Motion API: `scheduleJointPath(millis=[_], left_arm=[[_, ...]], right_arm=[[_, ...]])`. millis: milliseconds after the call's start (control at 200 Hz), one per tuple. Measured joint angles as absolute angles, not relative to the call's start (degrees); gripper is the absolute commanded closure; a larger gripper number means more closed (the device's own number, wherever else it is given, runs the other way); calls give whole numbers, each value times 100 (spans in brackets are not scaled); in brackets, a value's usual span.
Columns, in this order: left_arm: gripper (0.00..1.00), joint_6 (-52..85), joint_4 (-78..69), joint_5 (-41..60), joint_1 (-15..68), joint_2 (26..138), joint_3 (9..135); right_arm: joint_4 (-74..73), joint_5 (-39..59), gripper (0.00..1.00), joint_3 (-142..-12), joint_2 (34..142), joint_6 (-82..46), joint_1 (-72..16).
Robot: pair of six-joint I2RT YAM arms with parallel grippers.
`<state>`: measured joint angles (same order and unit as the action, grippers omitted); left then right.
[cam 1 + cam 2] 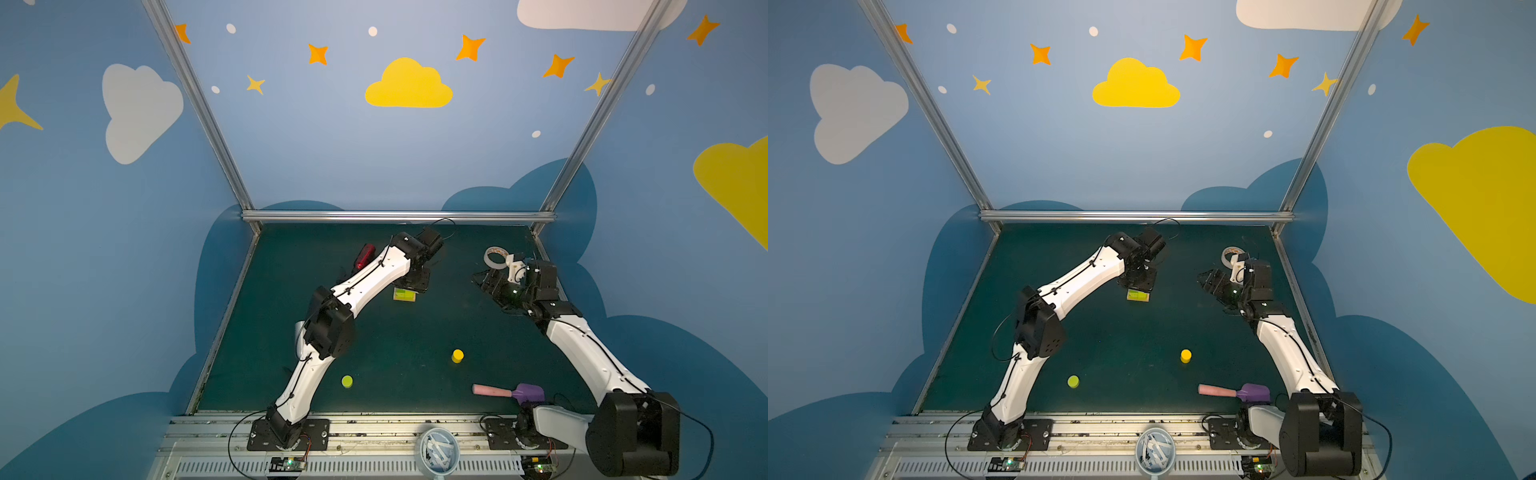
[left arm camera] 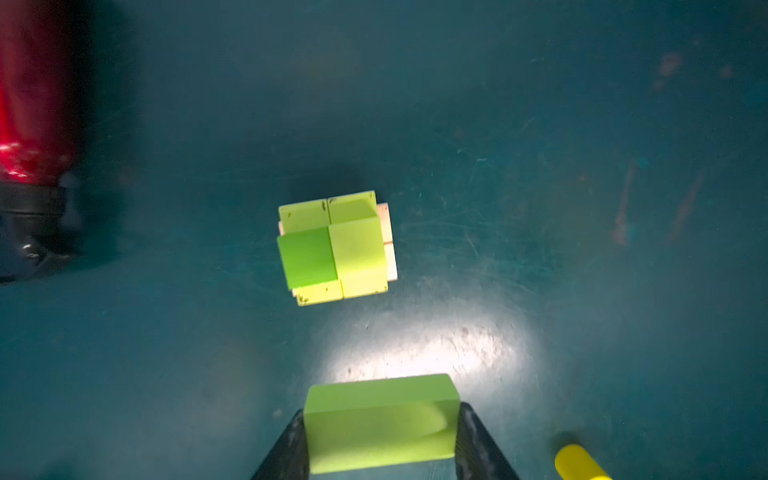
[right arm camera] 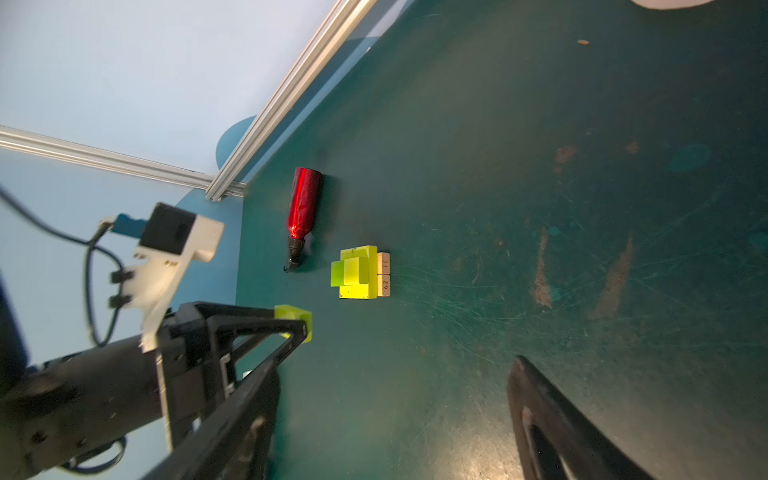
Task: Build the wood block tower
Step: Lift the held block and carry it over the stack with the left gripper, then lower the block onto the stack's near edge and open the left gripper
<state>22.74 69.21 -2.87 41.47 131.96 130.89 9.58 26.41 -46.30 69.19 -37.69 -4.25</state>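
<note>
One lime-green block [image 2: 380, 422] sits clamped in the left fingers [image 2: 473, 444] near the tower [image 2: 336, 247]; a skewed release could topple it; right fingers [image 3: 548, 424] stand apart.

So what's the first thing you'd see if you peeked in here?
The left gripper pinching a lime-green block in the air, right by the little green-and-tan tower in the middle of the table. Then two loose pieces nearer the front: a yellow cylinder and a lime cylinder.
</note>
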Motion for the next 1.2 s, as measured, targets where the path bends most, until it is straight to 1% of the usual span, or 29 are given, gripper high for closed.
scheduleJointPath(millis=[110,225,511,1202], left_arm=[[55,2351,7078,-200,4021,13566,13504],[54,2434,7135,-158,3885,13719,13716],[53,2456,7146,-95,3686,13784,13784],[50,2443,6882,202,3566,14156,13784]], right_arm=[[930,2698,16,-4609,6989,-3769,-344],[873,2746,16,-4580,7039,-3769,-294],[729,2853,16,-4563,7205,-3778,-244],[637,2947,16,-4563,7284,-3868,-244]])
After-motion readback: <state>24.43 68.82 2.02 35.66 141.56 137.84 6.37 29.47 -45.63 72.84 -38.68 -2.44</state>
